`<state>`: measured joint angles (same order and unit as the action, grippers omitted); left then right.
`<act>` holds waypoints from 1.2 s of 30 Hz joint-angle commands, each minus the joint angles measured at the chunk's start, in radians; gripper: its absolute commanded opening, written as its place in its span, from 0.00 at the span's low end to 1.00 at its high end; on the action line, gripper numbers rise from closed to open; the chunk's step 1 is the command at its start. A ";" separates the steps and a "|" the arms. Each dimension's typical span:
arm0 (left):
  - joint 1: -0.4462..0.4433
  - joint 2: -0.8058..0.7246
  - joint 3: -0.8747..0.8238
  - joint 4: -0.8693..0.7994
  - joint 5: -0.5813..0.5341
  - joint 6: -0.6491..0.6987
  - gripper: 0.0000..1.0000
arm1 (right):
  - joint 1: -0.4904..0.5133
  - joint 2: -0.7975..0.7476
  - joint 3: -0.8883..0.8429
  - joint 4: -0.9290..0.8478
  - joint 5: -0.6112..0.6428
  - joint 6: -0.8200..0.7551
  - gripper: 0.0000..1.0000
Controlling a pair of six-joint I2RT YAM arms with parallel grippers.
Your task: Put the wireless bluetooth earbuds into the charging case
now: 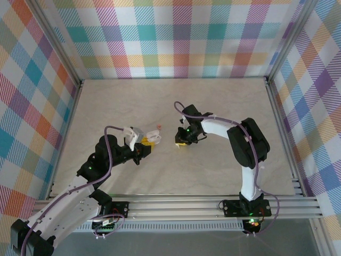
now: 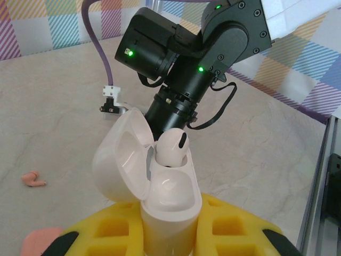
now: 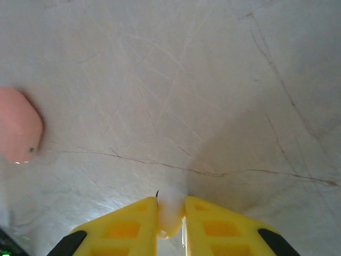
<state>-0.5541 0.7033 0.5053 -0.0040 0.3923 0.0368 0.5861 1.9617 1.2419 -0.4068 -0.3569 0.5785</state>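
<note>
**Loading the white case: one bud in, three waiting**

Logging progress first. Finding one glossy white plastic earbud (image 2: 171, 149) already sitting stem-down in the glossy white pebble-shaped plastic charging case (image 2: 170, 200), with its hinged lid (image 2: 120, 160) standing open. Not seeing clearly into the neighbouring well, but judging it unfilled.

Holding the second small white plastic earbud (image 3: 171, 209) in the right gripper (image 3: 171, 216), low over the pale marbled table (image 3: 224, 80) near its middle, and not yet at the case.

Noting one tiny reddish-orange plastic earbud (image 2: 33, 180) lying loose on the table, apart from the white case. Also noting a salmon-pink rounded plastic body (image 3: 18, 130) resting on the table, probably the other case; not telling whether it is open or closed. Failing to locate the fourth bud with any confidence: catching only a blurred pink patch at the bottom corner of the left wrist view.

Estimating roughly a quarter done. Leaving the white bud in hand to seat, then both reddish-orange ones.

Checking jaws.
- Left gripper (image 2: 170, 229): clamping the lower half of the white case between its yellow fingers (image 2: 112, 226), set narrow to the case's width and keeping the case roughly upright with the mouth up.
- Right gripper: pinching nearly closed, with only the white bud filling the slit between the yellow fingertips and touching nothing else.
</note>
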 commanded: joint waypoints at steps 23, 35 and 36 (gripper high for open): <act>-0.006 0.057 0.024 0.050 0.036 -0.027 0.00 | -0.012 -0.102 -0.108 -0.118 0.263 -0.019 0.40; -0.006 0.065 0.033 0.054 0.039 -0.037 0.00 | -0.012 -0.141 -0.141 -0.053 0.218 -0.049 0.18; -0.007 0.067 0.033 0.055 0.039 -0.037 0.00 | -0.012 -0.142 -0.143 -0.050 0.211 -0.051 0.17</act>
<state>-0.5541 0.7712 0.5076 0.0071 0.4042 0.0139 0.5816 1.8366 1.1198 -0.4366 -0.1368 0.5472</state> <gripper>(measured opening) 0.185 0.183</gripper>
